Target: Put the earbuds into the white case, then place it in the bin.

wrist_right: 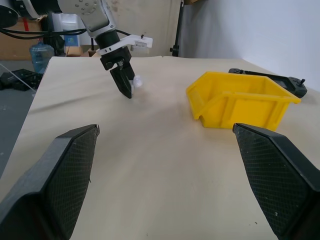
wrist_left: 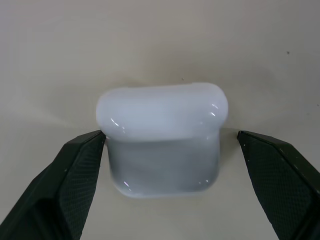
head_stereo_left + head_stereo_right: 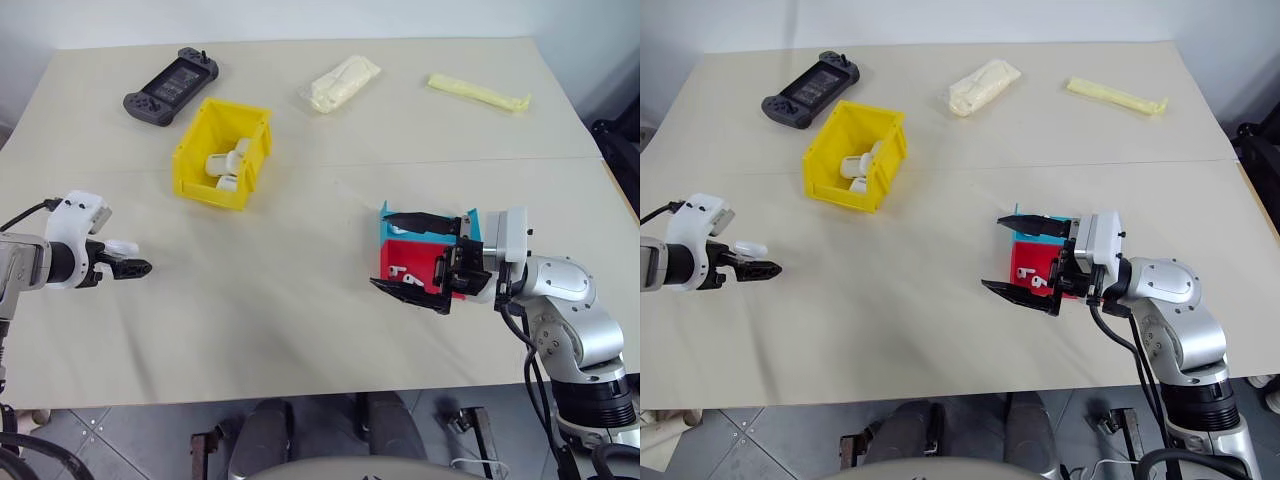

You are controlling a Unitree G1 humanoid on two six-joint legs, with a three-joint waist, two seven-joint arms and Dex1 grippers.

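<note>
From the head views, the yellow bin (image 3: 222, 152) already holds several white cases, while red and blue trays (image 3: 405, 262) sit beside the wide-apart right gripper (image 3: 415, 258); open tabletop lies between. At the left wrist, the left gripper (image 2: 170, 145) straddles a closed white case (image 2: 162, 137), unclamped. From the right wrist, the bin stands clear of the table edges.
</note>
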